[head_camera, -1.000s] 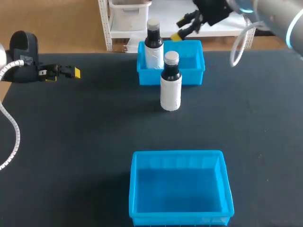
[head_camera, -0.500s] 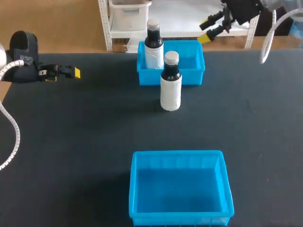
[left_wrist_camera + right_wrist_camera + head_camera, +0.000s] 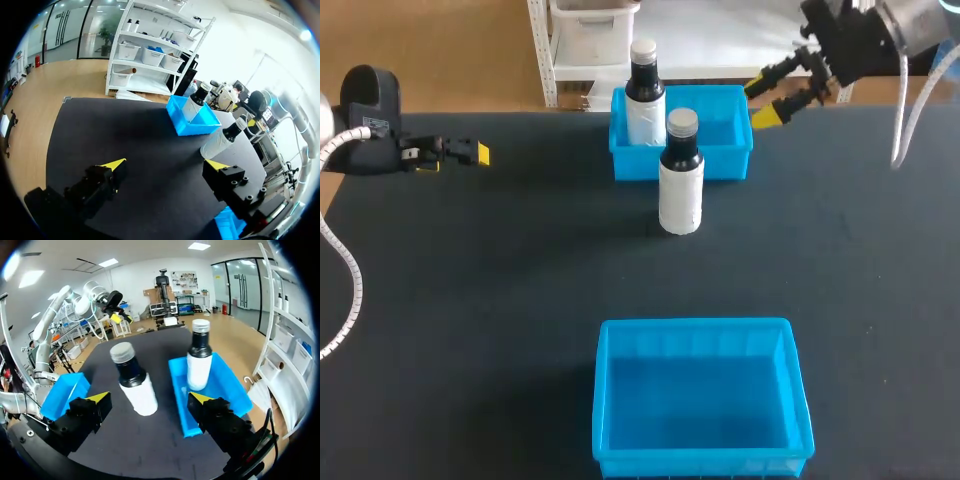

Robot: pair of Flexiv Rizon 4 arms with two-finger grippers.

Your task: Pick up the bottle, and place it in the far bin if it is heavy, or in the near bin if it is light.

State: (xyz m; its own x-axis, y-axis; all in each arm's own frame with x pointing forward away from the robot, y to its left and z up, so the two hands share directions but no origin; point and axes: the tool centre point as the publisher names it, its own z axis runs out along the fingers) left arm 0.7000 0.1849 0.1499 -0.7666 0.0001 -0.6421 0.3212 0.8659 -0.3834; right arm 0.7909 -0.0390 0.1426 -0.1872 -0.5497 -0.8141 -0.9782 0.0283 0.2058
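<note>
A bottle [image 3: 680, 180] with a white body, black neck and grey cap stands upright on the black table, just in front of the far blue bin [image 3: 725, 150]. A second bottle [image 3: 643, 95] of the same kind stands in that bin's left corner. My right gripper [image 3: 765, 100] hovers open and empty beside the far bin's right end. In the right wrist view the gripper [image 3: 149, 399] faces the standing bottle [image 3: 134, 385], with the binned bottle [image 3: 199, 362] further off. My left gripper [image 3: 470, 153] hangs at the far left, open [image 3: 165, 165] and empty.
The near blue bin [image 3: 700, 400] lies empty at the table's front middle, also seen in the right wrist view as the near bin [image 3: 65, 392]. The left wrist view takes in the far bin [image 3: 200, 122] and the standing bottle [image 3: 222, 140] ahead.
My right gripper has swung to the right, from above the far bin's back edge to beside its right end. The left arm and both bottles have not moved.
</note>
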